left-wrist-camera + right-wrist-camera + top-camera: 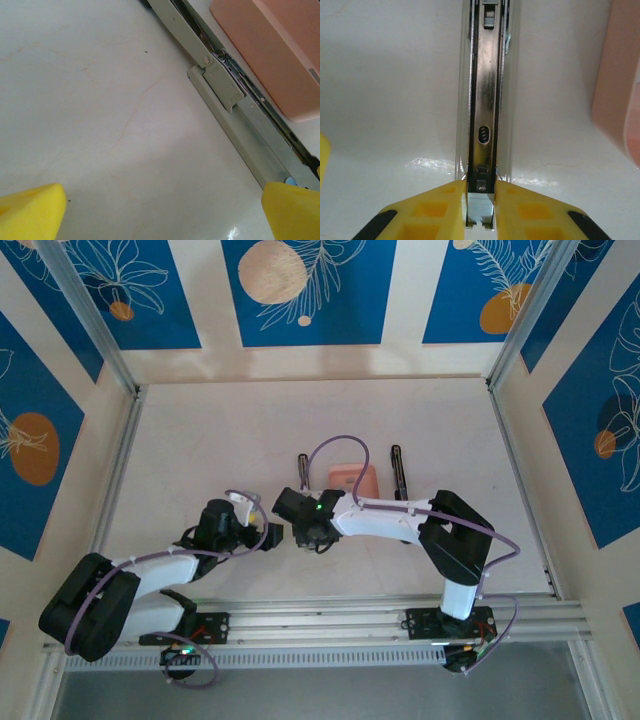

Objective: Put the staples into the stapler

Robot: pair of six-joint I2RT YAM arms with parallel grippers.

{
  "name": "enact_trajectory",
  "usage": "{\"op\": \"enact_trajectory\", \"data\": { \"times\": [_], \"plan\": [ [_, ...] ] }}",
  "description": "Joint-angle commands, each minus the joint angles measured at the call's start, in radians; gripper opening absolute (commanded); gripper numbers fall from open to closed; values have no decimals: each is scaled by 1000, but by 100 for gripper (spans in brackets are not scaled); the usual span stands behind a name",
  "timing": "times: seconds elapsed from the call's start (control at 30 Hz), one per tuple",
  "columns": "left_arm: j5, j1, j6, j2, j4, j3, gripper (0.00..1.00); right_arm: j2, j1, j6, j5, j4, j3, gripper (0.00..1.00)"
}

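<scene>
The stapler (485,100) lies opened on the table, its silver-grey rail running straight away from my right gripper (481,200). That gripper's yellow fingers press both sides of the rail's near end, shut on it. In the top view the right gripper (302,502) sits at the near end of the stapler (303,470). My left gripper (165,215) stands open over bare table, its right fingertip (292,210) close beside the stapler (225,90). In the top view the left gripper (272,532) is just left of the right one. The staples are a silver strip in the rail's near end.
A shallow pink tray (352,480) lies right of the stapler, close alongside it (270,50) (620,100). A narrow black bar (399,472) lies on the tray's right. Framed walls bound the table on three sides.
</scene>
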Motion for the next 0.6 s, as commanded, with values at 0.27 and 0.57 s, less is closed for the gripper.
{"op": "enact_trajectory", "data": {
  "times": [0.27,0.57],
  "plan": [
    [-3,-13,16,-4,-10,11,100,-132,-3,-6,57,-62,-6,27],
    [-4,-14,16,-3,-7,11,100,-169,-26,-7,9,-13,-58,28]
  ]
}}
